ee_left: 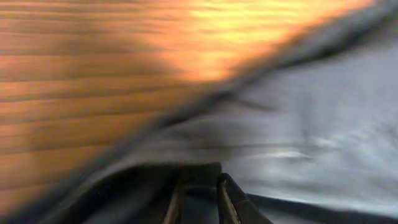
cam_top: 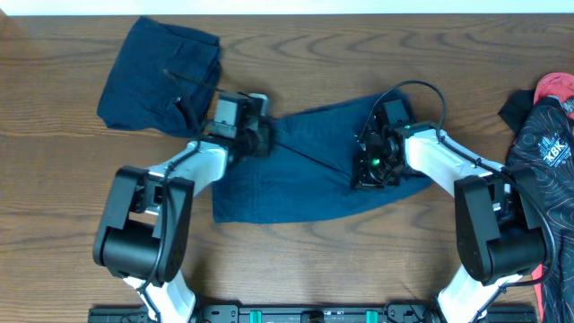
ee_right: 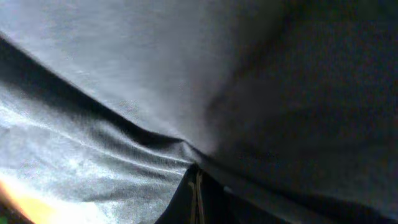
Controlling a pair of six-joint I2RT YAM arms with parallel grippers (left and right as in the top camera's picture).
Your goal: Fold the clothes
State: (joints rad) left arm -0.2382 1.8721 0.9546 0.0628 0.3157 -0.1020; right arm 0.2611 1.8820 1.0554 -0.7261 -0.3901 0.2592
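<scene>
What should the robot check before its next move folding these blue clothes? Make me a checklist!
1. right gripper pinching the spread garment: ok. The jaws are shut and the creases run into them.
2. left gripper holding that garment's left edge: cannot tell. Its wrist view is blurred.
3. Garment lying smooth: not ok. It is creased between the grippers.
4. folded bundle out of the way: ok. It sits far left, beyond the left gripper.
5. patterned clothes pile clear of the right arm: cannot tell. They look very close.
</scene>
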